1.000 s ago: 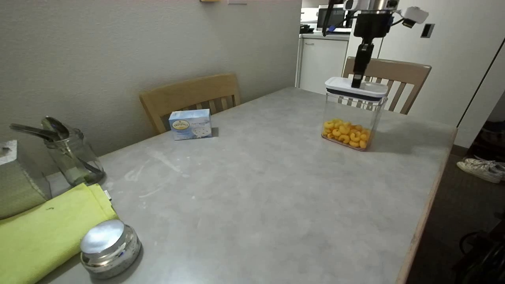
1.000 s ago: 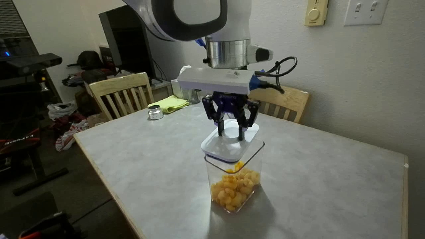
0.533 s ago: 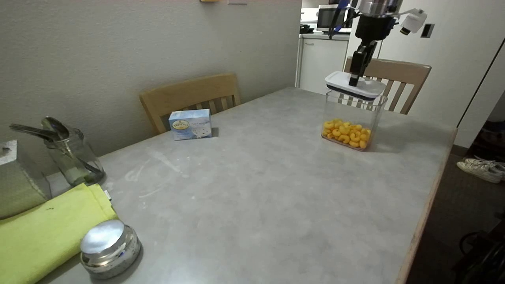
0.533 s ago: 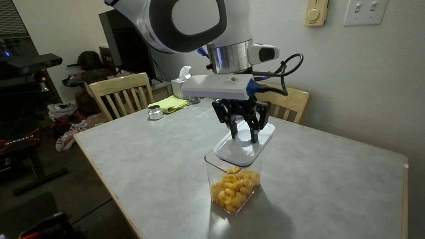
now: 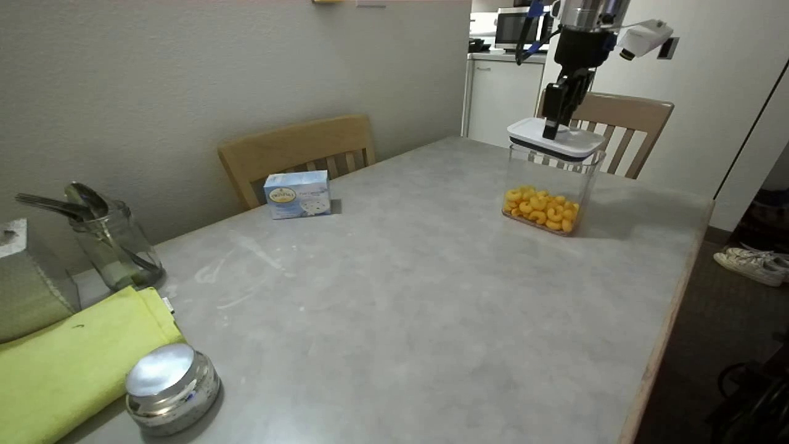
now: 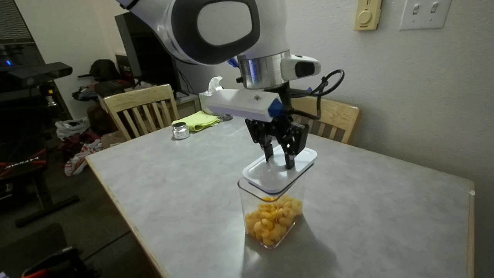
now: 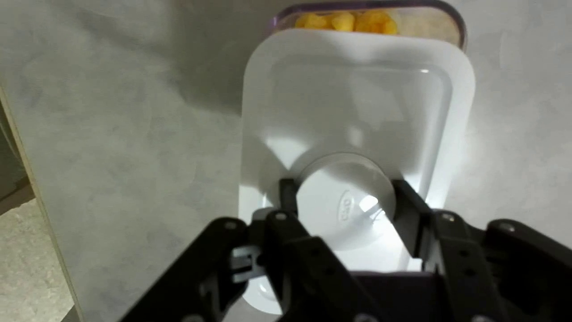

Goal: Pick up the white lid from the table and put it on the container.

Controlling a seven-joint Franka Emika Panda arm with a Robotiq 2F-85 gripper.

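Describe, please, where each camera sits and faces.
An exterior view: above the table, facing past the shiny jar; wrist and gripper show.
An exterior view: nearer the container, looking down; arm and gripper show.
Wrist view: on the wrist, facing down at the white lid; fingers show.
Both exterior views share shiny jar and container, from roughly opposite ends.

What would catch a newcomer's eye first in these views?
Probably the white lid, gripped by the pincer over the clear tub, with yellow pieces in the tub's bottom. Next, in an exterior view, comes the bright yellow cloth at lower left, with the metal jar beside it.
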